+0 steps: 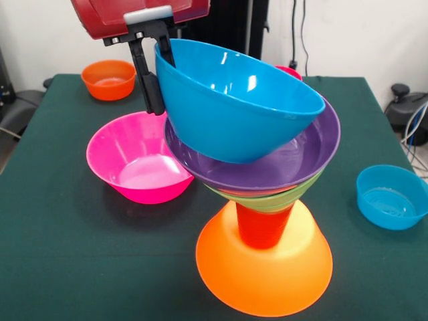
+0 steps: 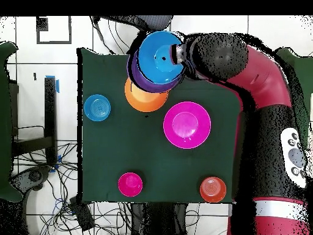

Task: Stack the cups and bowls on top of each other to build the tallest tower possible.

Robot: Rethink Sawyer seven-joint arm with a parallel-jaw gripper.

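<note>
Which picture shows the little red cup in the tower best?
The front view. There the red cup stands on the upturned orange bowl, under the green bowl, its side plainly seen. In the overhead view the purple bowl and blue bowl cover it completely.

The table's front middle is taken up by the tower (image 1: 267,221): a large orange bowl (image 1: 264,271) rim down, an orange-red cup (image 1: 263,226), then stacked bowls topped by a purple bowl (image 1: 294,164) and a tilted blue bowl (image 1: 234,100), whose rim is clamped by the gripper (image 1: 152,73). A large pink bowl (image 1: 140,160) stands just beside the tower. Open green table (image 1: 60,221) is left in front of the pink bowl. The small blue bowl (image 1: 391,196), small orange bowl (image 1: 109,79) and small pink bowl (image 2: 130,183) lie near the edges, well apart.
</note>
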